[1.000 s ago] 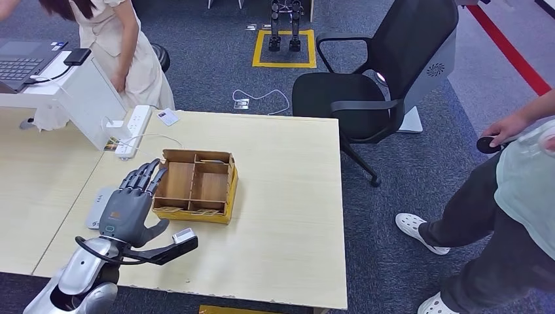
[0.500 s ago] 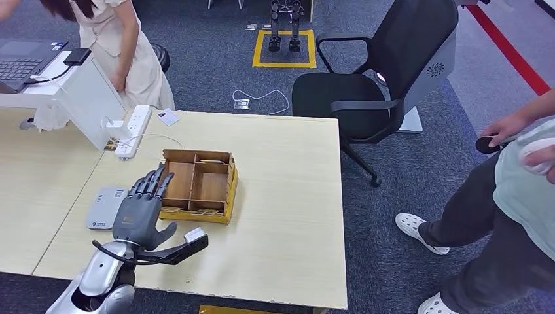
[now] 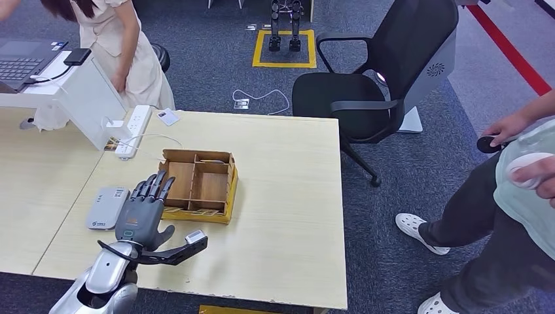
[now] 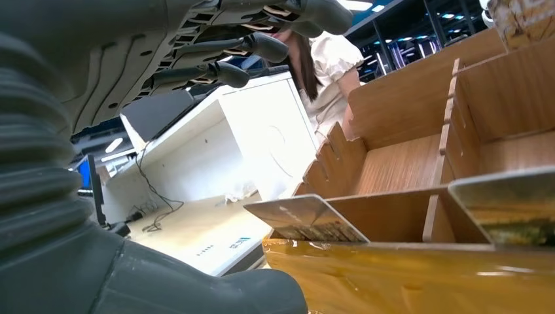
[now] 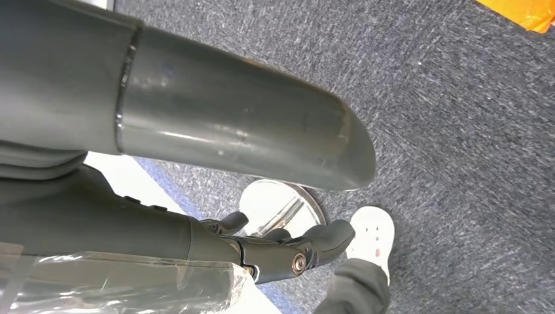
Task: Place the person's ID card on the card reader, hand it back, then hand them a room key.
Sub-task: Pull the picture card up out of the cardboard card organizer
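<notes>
Hovering with spread, empty fingers over the near edge of the wooden box (image 3: 196, 185), the left hand (image 3: 143, 212) looks set on the room key cards (image 4: 305, 220) slotted there, card reader (image 3: 105, 207) just beside.

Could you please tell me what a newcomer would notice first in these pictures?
Most striking is the robot's left hand, fingers spread over the near left corner of a divided wooden box on the pale table. A grey card reader lies just left of the hand. Cards stand in the box's near compartments.
</notes>
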